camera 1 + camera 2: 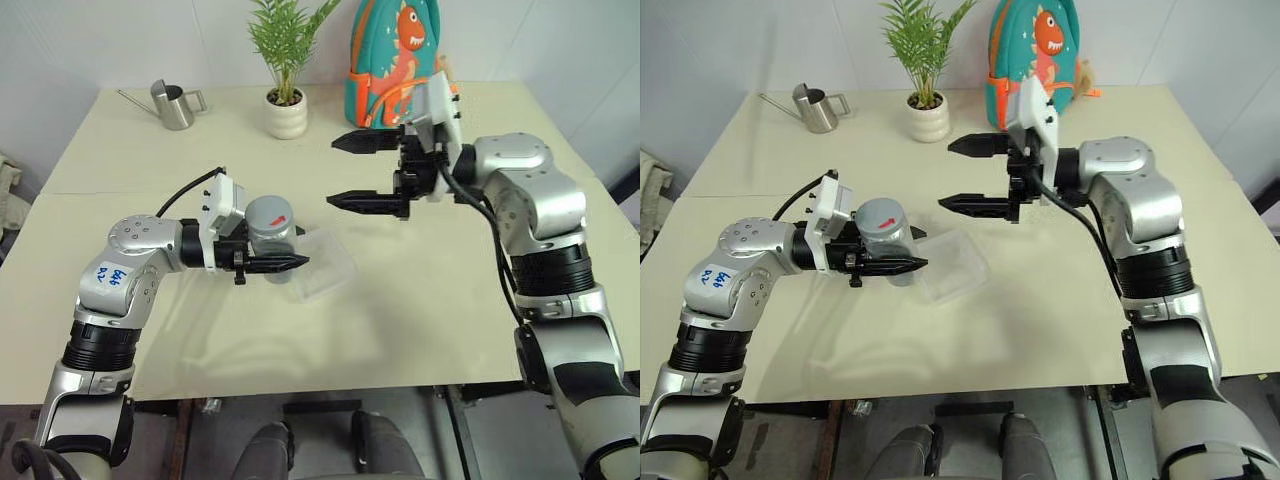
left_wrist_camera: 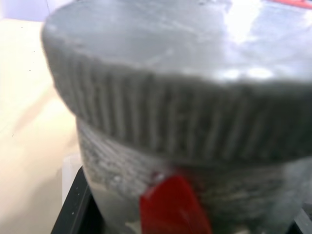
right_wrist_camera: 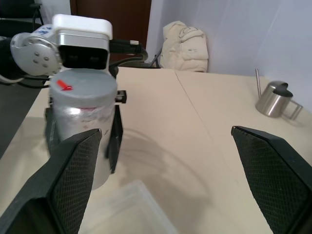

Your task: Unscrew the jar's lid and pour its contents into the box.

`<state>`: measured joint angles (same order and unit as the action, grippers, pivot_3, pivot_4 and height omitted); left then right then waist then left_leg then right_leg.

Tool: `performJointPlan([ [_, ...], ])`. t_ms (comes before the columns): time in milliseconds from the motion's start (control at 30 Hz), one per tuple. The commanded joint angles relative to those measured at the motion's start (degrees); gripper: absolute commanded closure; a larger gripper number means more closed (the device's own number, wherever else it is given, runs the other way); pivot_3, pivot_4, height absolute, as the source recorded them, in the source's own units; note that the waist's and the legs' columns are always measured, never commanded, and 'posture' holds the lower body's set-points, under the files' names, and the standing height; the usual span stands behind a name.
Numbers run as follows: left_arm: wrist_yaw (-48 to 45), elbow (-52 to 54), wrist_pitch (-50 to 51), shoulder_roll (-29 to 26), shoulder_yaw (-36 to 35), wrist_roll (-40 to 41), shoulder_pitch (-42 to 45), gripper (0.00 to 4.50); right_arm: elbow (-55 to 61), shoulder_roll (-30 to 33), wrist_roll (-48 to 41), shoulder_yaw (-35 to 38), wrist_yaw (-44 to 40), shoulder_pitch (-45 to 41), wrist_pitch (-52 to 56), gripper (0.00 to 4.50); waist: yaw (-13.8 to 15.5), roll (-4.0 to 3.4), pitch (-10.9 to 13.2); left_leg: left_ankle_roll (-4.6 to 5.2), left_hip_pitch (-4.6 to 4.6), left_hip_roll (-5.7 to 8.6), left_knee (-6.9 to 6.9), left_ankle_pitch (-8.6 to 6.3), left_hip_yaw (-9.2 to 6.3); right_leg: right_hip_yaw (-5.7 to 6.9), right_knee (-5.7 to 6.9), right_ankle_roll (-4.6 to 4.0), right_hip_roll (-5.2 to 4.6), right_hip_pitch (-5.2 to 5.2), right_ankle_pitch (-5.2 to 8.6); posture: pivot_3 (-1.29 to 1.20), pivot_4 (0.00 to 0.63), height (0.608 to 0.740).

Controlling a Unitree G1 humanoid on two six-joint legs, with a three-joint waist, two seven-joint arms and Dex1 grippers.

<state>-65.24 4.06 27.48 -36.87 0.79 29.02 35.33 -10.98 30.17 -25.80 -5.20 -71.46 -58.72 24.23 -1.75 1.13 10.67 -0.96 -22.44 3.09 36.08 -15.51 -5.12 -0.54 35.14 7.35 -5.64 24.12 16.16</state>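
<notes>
- Here we count one jar (image 1: pixel 270 240), left of centre in the left eye view, upright and lifted above the table (image 1: pixel 420 320), clamped between the black fingers of the left gripper (image 1: pixel 290 264).
- One lid (image 1: pixel 269 213) sits on the jar's mouth, greyish, with a single red mark on top; in the left wrist view we see its ribbed rim close up and a second red patch lower on the jar wall.
- One box (image 1: pixel 322 263), clear and shallow, lies on the table just right of the jar, partly under the left gripper's fingertips; we cannot tell whether they touch it.
- The right gripper (image 1: pixel 345 172) hangs in the upper middle of the frame, its two fingers spread wide and grasping nothing, well apart from the jar.
- We cannot make out the contents through the jar wall.
- Along the top edge of the frame we count one steel watering can (image 1: pixel 174 104), one potted plant (image 1: pixel 286 100) and one teal backpack (image 1: pixel 390 60).
</notes>
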Motion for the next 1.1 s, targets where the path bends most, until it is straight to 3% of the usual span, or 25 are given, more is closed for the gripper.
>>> performJointPlan([
  [33,-0.25,2.02,-0.34,-0.96,-1.57,0.93,-0.14,2.46,4.11,0.95,-3.14,2.18,-1.38,1.28,2.37,0.03,-0.02,0.0,0.0,0.0,0.01,-0.05,-0.01,0.0,0.03,-0.01,0.01,0.0,0.03,0.02,0.0,0.0,0.15,0.74],
  [200,-0.29,1.42,-0.38,-1.07,-1.59,0.77,0.23,2.46,12.18,-2.86,-7.52,1.86,2.09,2.48,7.66,0.03,0.02,0.0,0.0,-0.01,-0.01,-0.09,0.03,0.01,0.21,-0.2,0.2,0.0,0.04,0.19,0.0,0.0,0.15,0.74],
  [433,-0.13,0.87,-0.38,-0.39,-0.94,0.56,0.81,2.46,15.98,-9.71,-5.31,-4.19,8.74,1.31,11.56,0.03,0.23,0.0,0.0,-0.02,0.0,-0.04,0.14,0.01,0.24,-0.28,0.34,0.0,-0.01,0.22,0.0,0.0,0.15,0.74],
  [867,0.09,1.16,-0.13,-0.06,-0.73,0.71,0.51,2.46,7.53,-15.41,1.25,-7.05,14.18,-3.12,8.19,0.03,0.12,0.0,0.0,-0.02,-0.04,-0.02,0.08,0.01,0.26,-0.28,0.4,0.0,0.0,0.34,0.0,0.0,0.15,0.74],
  [1100,0.46,1.25,-0.1,0.17,-0.63,0.84,0.55,2.46,5.13,-15.11,3.13,-6.82,13.96,-3.21,6.47,0.03,0.15,0.0,0.0,-0.01,-0.04,-0.02,0.08,0.01,0.31,-0.29,0.43,0.0,-0.02,0.38,0.0,0.0,0.15,0.74],
])
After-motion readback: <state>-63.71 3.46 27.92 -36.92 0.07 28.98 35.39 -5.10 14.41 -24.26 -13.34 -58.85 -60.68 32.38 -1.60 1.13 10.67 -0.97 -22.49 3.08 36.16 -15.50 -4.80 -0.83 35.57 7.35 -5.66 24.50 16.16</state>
